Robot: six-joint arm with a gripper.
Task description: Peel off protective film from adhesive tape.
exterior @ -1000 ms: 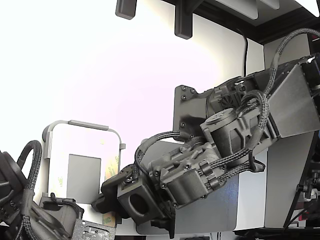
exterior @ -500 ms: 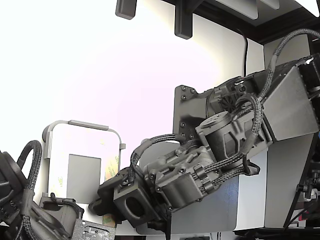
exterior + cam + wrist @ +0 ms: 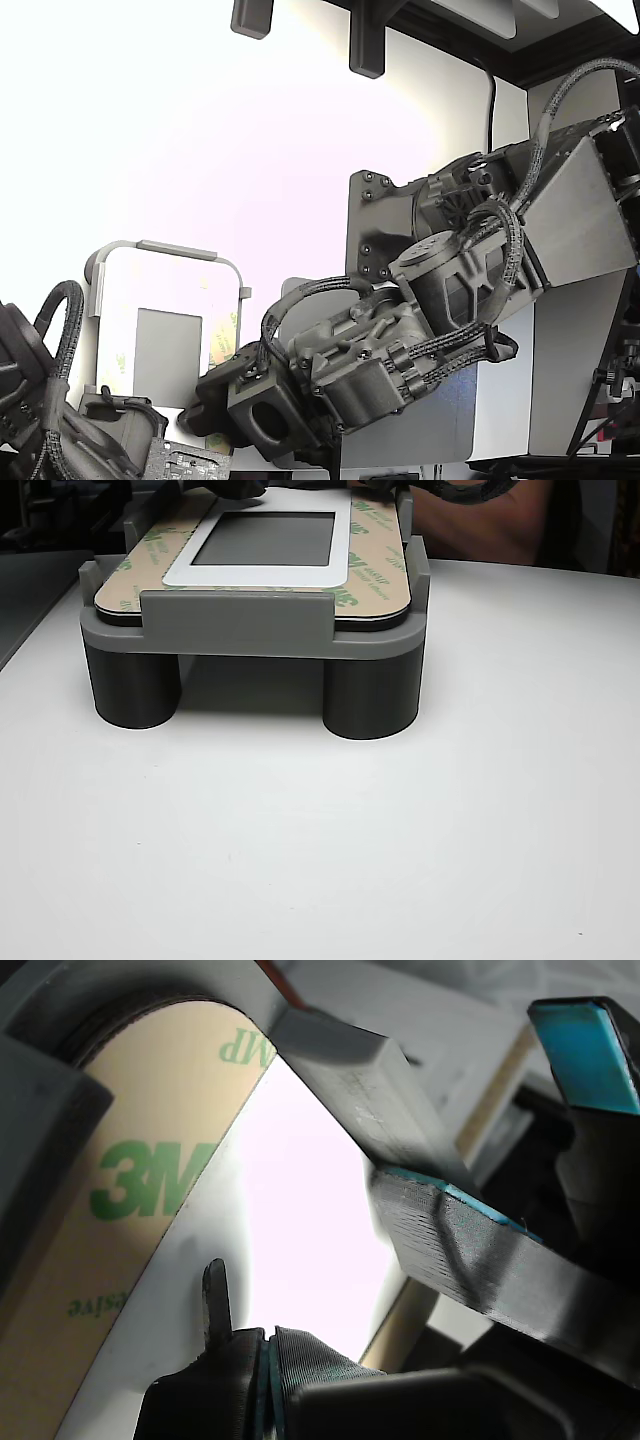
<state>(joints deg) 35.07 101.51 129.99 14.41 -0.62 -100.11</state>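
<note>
Since a second ago your gripper [image 3: 215, 400] has slid lower, toward the exterior view's left, along the film [image 3: 110, 1220]. Its jaws are closed together over the panel.

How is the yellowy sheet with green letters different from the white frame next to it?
The protective film is tan with green print; the white frame is plain white. The film is a large sheet across the panel; the frame is smaller and surrounds a grey rectangle. Both lie flat on the grey holder.
</note>
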